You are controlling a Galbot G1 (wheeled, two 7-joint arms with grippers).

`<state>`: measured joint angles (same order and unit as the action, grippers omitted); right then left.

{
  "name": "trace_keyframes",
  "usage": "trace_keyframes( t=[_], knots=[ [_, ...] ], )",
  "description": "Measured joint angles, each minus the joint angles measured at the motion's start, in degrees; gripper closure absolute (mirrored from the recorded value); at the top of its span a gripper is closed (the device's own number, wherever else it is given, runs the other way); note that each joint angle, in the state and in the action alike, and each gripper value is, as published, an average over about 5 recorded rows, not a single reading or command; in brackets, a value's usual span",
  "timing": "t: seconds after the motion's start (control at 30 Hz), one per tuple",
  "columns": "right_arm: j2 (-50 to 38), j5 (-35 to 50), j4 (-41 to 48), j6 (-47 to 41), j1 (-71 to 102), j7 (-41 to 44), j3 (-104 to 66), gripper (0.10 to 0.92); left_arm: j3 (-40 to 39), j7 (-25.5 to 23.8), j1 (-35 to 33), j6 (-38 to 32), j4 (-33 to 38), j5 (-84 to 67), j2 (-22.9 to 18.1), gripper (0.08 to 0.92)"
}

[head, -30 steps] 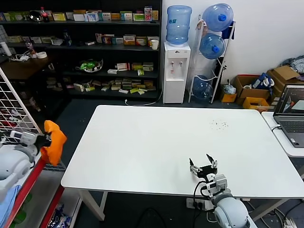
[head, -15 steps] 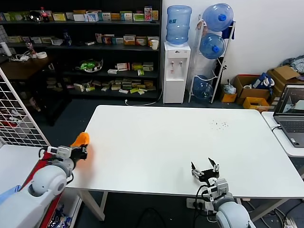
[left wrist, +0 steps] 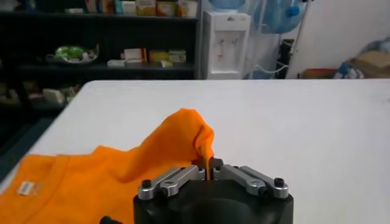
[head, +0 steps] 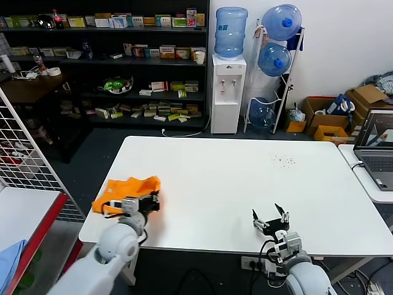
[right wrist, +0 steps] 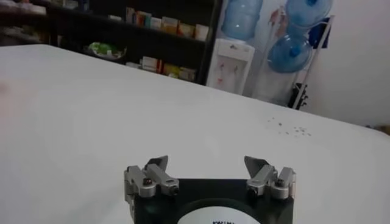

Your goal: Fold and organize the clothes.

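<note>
The bright orange T-shirt lies bunched on the white table near its front left corner. My left gripper is shut on a fold of the shirt. In the left wrist view the orange cloth rises in a peak pinched between the jaws of the left gripper, and a small label shows on the shirt. No white lettering is visible. My right gripper is open and empty above the table's front edge; in the right wrist view the right gripper has its jaws wide apart over bare table.
A light blue cloth lies at the lower left off the table, beside a red-edged wire rack. A laptop sits on a side table at right. Shelves, a water dispenser and boxes stand behind the table.
My left arm swung in from the rack at the left and brought the orange T-shirt onto the table's front left corner. My right gripper drifted slightly toward the front edge and stayed open.
</note>
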<state>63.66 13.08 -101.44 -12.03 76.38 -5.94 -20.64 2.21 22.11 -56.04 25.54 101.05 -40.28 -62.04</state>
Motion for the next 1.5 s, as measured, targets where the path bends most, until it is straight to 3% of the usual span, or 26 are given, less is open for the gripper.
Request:
trace_keyframes(
  t=[0.3, 0.5, 0.6, 0.83, 1.0, 1.27, 1.5],
  knots=[
    [-1.38, 0.70, -0.80, 0.80, 2.55, 0.28, -2.98, 0.203, -5.09, 1.88, 1.23, -2.73, -5.46, 3.40, -15.37, 0.878],
    [-1.78, 1.36, -0.80, 1.07, 3.49, 0.28, -4.68, 0.203, -6.80, 2.07, 1.24, -5.13, -9.08, 4.50, -22.62, 0.874],
    [-1.60, 1.44, -0.56, 1.31, 3.54, 0.30, -5.01, 0.203, -6.97, 1.45, 1.32, -7.24, -10.69, 4.80, -25.01, 0.826],
    [-1.04, 1.50, 0.02, 1.80, 3.13, 0.41, -5.22, 0.203, -6.92, -1.41, 0.79, -13.64, -12.27, 5.71, -28.41, 0.615],
    [-0.96, 1.51, 0.05, 2.74, 2.60, 0.92, -5.93, 0.203, -6.58, -4.58, -0.51, -17.35, -10.70, 7.94, -26.78, 0.467],
    [0.39, 1.22, 0.98, 4.70, 1.52, 2.50, -7.34, 0.203, -2.17, -10.17, -5.66, -24.63, -5.89, 15.00, -15.15, 0.239],
    [2.64, 0.27, 2.22, 6.41, 0.33, 4.80, -8.51, 0.203, 4.72, -13.21, -11.41, -28.45, -2.31, 21.63, -8.03, 0.178]
  ],
)
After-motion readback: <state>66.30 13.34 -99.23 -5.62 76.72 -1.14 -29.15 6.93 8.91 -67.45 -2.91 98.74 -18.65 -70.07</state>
